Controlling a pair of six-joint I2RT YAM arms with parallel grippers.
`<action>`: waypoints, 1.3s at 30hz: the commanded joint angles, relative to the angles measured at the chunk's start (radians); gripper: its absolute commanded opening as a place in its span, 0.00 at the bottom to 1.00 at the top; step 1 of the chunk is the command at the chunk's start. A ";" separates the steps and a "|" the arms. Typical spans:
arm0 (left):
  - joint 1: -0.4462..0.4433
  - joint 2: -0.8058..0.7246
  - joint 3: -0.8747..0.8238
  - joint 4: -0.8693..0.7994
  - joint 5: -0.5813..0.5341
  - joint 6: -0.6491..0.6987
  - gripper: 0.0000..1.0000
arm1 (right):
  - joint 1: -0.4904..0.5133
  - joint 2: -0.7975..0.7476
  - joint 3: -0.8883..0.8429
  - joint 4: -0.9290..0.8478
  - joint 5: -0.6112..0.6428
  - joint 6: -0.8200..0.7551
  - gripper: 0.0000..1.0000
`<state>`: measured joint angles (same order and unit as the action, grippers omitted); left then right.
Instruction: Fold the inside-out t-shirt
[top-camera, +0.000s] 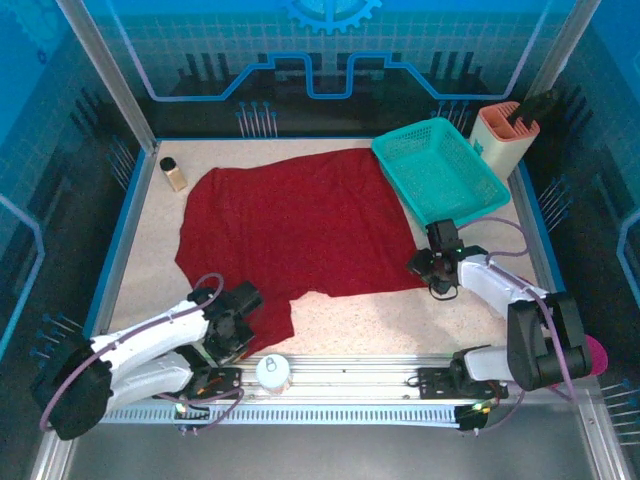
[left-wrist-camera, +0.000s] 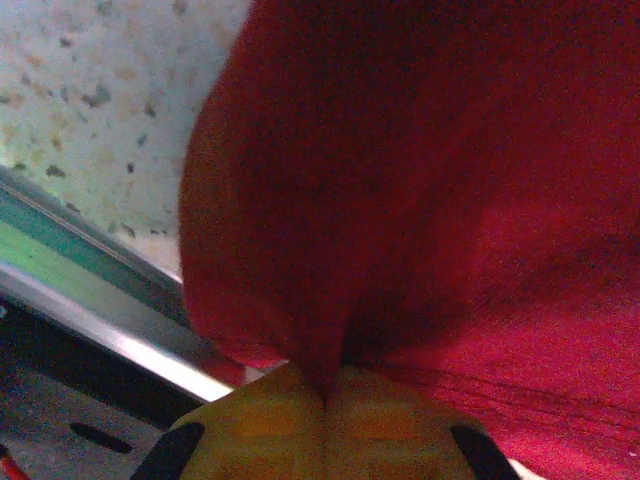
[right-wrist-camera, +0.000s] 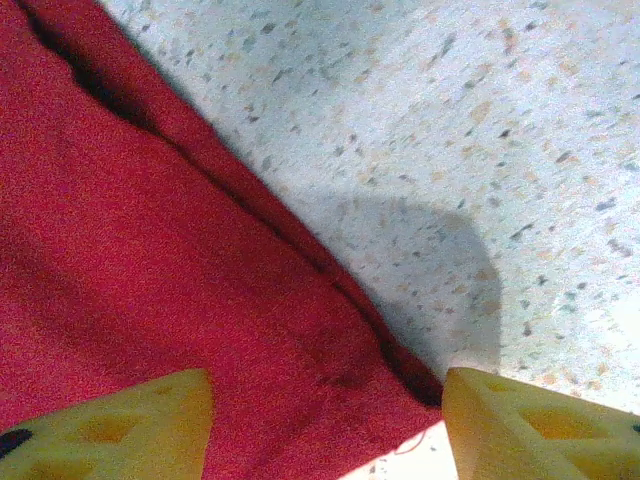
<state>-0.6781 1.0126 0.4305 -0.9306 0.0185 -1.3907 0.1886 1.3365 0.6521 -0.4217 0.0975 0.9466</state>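
Our left gripper is closed, its two yellow fingers pressed together with a pinch of the inside-out t-shirt caught between them. From that pinch the dark red cloth bulges away ahead of the fingers. Off to their left we see the speckled table and the metal rail at its near edge.

Our right gripper stands open with its jaws wide apart. One finger is over the cloth and the other over bare table, and the shirt's edge runs diagonally between them. We cannot tell whether the tips touch the cloth.

Ahead of both grippers the shirt lies spread over the middle of the table, with a narrow flap trailing back to the left gripper. Beyond the right gripper, the shirt's far corner comes up just beside the teal basket.
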 joint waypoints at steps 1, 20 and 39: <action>0.003 -0.066 -0.038 -0.029 -0.138 -0.021 0.00 | -0.021 0.019 -0.018 0.031 0.029 0.020 0.63; 0.121 -0.327 0.173 -0.318 -0.349 0.032 0.00 | 0.065 0.111 0.028 -0.062 0.064 0.269 0.56; 0.132 -0.672 0.333 -0.640 -0.701 -0.153 0.00 | 0.480 -0.110 0.136 -0.620 0.403 0.585 0.00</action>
<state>-0.5526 0.3859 0.7170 -1.4387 -0.5812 -1.4887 0.6090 1.2850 0.7948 -0.8120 0.4236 1.3716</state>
